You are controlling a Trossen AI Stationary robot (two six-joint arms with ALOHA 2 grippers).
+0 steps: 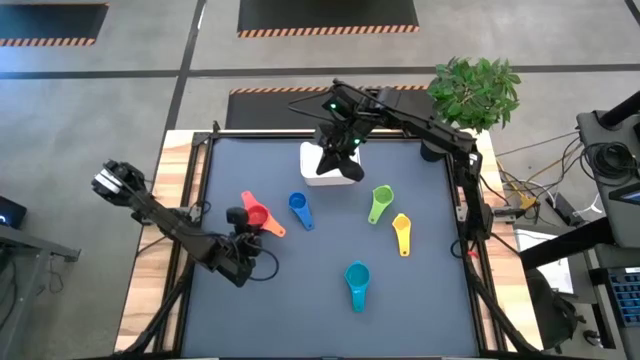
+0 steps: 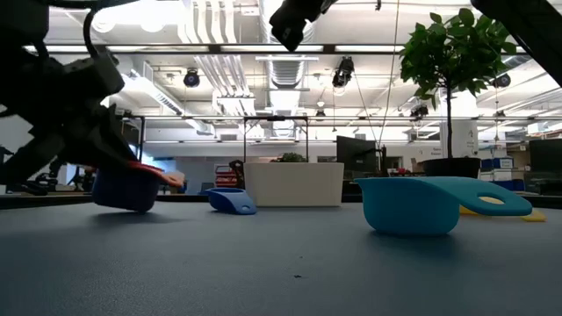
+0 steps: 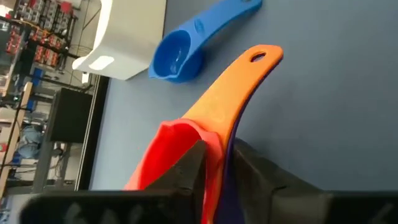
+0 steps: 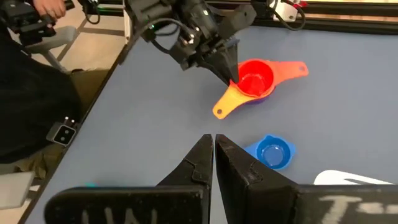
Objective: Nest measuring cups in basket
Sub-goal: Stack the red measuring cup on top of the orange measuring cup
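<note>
while the left pincer (image 4: 233, 73) clamps the nested red cup (image 4: 255, 78) stack, carrying it into the basket (image 1: 328, 166) seems next; right pincer (image 4: 213, 152) is closed.

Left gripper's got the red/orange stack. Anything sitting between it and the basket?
The blue cup lies on the mat roughly along the line from the nested stack to the basket. The right gripper hovers over the basket.
</note>
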